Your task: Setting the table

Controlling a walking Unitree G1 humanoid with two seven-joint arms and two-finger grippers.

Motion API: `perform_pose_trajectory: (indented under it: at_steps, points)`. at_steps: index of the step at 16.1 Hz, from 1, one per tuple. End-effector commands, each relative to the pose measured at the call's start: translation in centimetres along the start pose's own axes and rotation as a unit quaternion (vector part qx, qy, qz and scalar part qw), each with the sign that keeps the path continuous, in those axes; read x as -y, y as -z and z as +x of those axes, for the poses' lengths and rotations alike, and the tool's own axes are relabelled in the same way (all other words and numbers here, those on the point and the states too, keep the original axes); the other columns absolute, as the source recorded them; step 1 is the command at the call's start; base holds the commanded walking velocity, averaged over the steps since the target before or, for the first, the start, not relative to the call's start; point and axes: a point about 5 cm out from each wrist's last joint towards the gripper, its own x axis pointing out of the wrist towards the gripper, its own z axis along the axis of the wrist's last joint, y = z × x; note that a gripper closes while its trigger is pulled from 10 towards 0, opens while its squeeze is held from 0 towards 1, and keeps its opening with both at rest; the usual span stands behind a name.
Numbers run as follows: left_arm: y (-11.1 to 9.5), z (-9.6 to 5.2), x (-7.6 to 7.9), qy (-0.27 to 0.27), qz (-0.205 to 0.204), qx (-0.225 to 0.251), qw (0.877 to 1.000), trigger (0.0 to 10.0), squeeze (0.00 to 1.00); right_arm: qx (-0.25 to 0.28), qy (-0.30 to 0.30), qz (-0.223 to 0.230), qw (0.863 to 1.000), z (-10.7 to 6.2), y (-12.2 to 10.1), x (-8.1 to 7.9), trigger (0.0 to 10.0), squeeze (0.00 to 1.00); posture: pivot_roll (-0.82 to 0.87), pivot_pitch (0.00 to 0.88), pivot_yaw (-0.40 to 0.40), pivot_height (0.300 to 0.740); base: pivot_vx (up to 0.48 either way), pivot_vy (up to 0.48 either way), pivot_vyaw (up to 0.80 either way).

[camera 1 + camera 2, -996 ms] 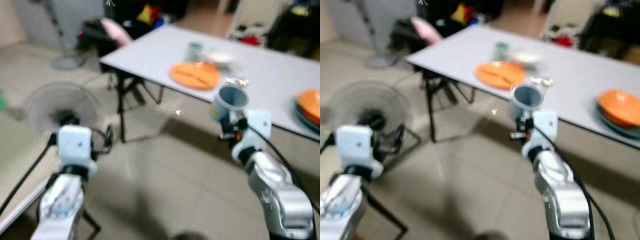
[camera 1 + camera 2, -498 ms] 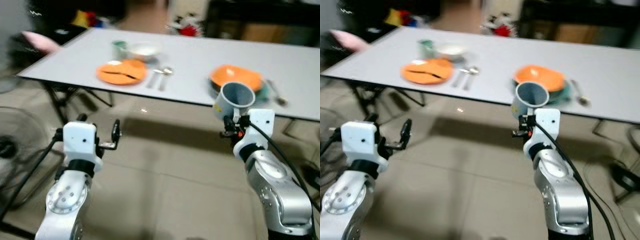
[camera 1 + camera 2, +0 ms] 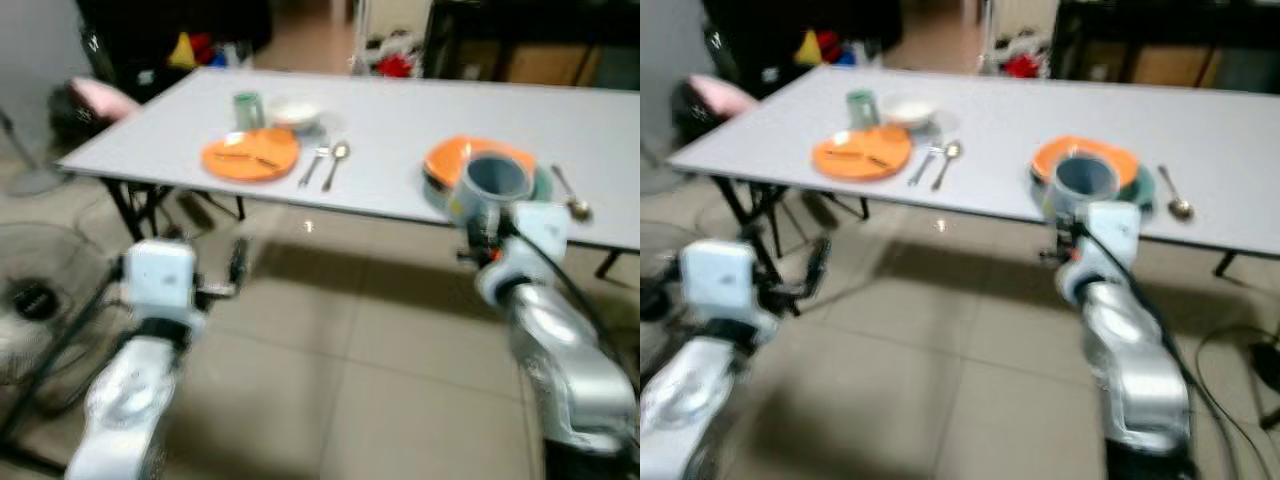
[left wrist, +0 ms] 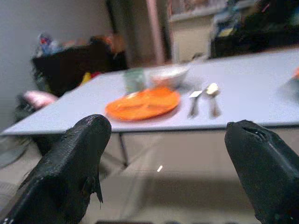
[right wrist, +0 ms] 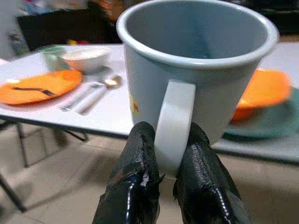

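My right gripper (image 5: 168,158) is shut on the handle of a pale blue-grey mug (image 3: 488,184), holding it upright in front of the white table (image 3: 400,120). Behind the mug lies an orange bowl on a green plate (image 3: 1085,160), with a spoon (image 3: 1172,195) to its right. Further left on the table sit an orange plate (image 3: 251,155) with a utensil on it, a fork and spoon (image 3: 328,165), a white bowl (image 3: 294,112) and a green cup (image 3: 247,108). My left gripper (image 4: 163,154) is open and empty, low before the table's left part.
A standing fan (image 3: 40,300) is on the floor at the left. A pink-cushioned chair (image 3: 95,100) stands past the table's left end. Dark furniture and clutter line the back wall. Tiled floor (image 3: 350,340) lies between me and the table.
The view has swung round to face the table, which now spans the picture. The mug stays held in my right gripper; the left gripper stays open.
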Motion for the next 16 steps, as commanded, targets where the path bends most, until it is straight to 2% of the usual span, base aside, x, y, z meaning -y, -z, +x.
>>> perform_pose_trajectory:
  at_steps: [1,9,12,14,16]
  points:
    - [-0.1,0.3,0.5,0.014,-0.002,0.001,1.0,10.0,0.0,0.014,0.018,-0.006,1.0,0.0,-0.6,1.0,10.0,0.0,-0.1,0.0,0.042,0.74,0.405,0.0,-0.79]
    - [-0.8,1.1,0.1,0.015,0.0,0.022,1.0,10.0,0.0,0.05,0.017,-0.015,0.998,0.3,-2.8,1.6,10.0,0.0,-0.11,0.0,0.044,0.74,0.404,0.0,-0.79]
    - [-2.1,1.7,-1.1,-0.015,0.014,0.047,0.999,10.0,0.0,0.067,-0.05,0.006,0.996,1.0,-4.0,1.0,10.0,0.0,-0.1,0.0,0.039,0.74,0.405,0.0,0.0]
    - [-2.4,1.6,-1.5,-0.026,0.019,0.053,0.998,10.0,0.0,0.07,-0.075,0.012,0.995,1.1,-4.3,0.7,10.0,0.0,-0.09,0.0,0.034,0.74,0.401,0.0,0.0]
    - [-2.7,1.4,-2.1,-0.041,0.028,0.058,0.997,10.0,0.0,0.068,-0.109,0.002,0.992,1.2,-4.6,0.1,10.0,0.0,-0.09,0.0,0.034,0.74,0.403,0.0,0.32]
